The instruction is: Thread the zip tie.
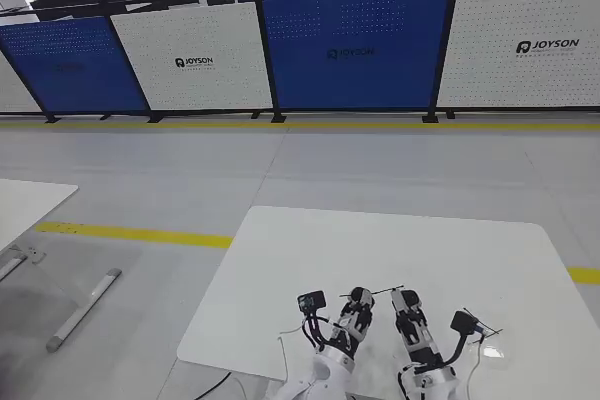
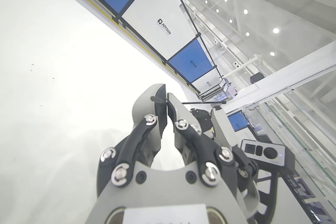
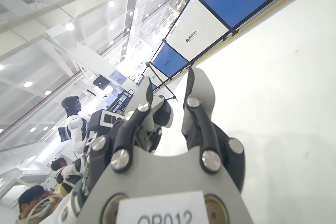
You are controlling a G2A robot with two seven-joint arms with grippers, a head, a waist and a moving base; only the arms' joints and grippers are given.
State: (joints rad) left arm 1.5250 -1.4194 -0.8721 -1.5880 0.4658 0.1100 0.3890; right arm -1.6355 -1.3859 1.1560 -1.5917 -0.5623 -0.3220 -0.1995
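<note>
Clamped tight on the black zip tie [image 2: 199,103]: left end effector [image 2: 166,101], seemingly raised above the counter [image 1: 430,240] near its front edge. Partly open just beside the tie's free end: right end effector [image 3: 170,86]; counter stretching ahead.

The left gripper [image 2: 166,97] is clamped on one end of the zip tie [image 2: 202,103], its jaws pressed together and its fingers about level. The right gripper [image 3: 170,76] stands just beside it, tilted upward, with its fingers spread apart. From above, both forearms lie close together and angled in toward each other, pointing away from the body.
</note>
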